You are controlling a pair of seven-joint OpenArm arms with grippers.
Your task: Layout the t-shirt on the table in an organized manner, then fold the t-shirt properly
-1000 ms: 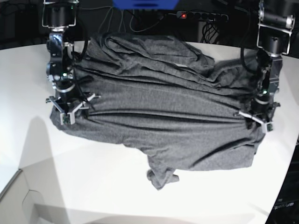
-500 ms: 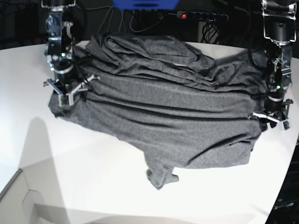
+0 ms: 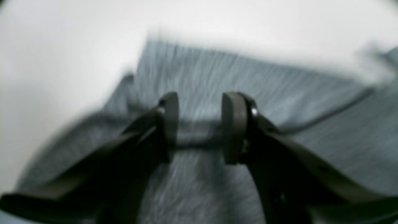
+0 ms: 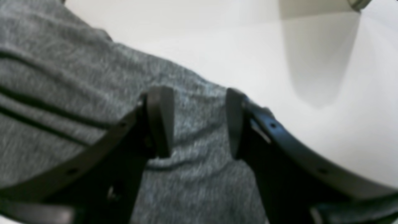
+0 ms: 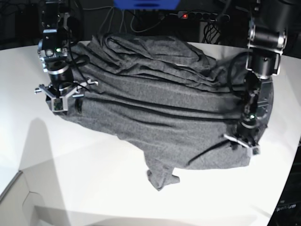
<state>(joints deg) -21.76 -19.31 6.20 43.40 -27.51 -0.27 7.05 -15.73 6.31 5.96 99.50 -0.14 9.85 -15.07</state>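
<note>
The dark grey t-shirt (image 5: 160, 108) lies spread across the white table (image 5: 94, 179), creased in long folds, with a bunched part (image 5: 162, 178) hanging toward the front. My right gripper (image 5: 59, 100) hovers above its left corner. In the right wrist view that gripper (image 4: 196, 124) is open part-way above the cloth (image 4: 62, 77). My left gripper (image 5: 242, 142) is above the shirt's lower right part. Seen from the left wrist, this gripper (image 3: 199, 127) is part open, with no fabric between its pads.
A power strip (image 5: 202, 16) and cables lie beyond the table's back edge, by a blue object (image 5: 146, 4). The table's curved edge (image 5: 288, 188) runs close to the left gripper. A white panel corner (image 5: 19, 202) shows at the lower left.
The right gripper rose above the shirt's left corner. The left gripper swung out to the right, then came forward and inward, leaving a slack crease beside it.
</note>
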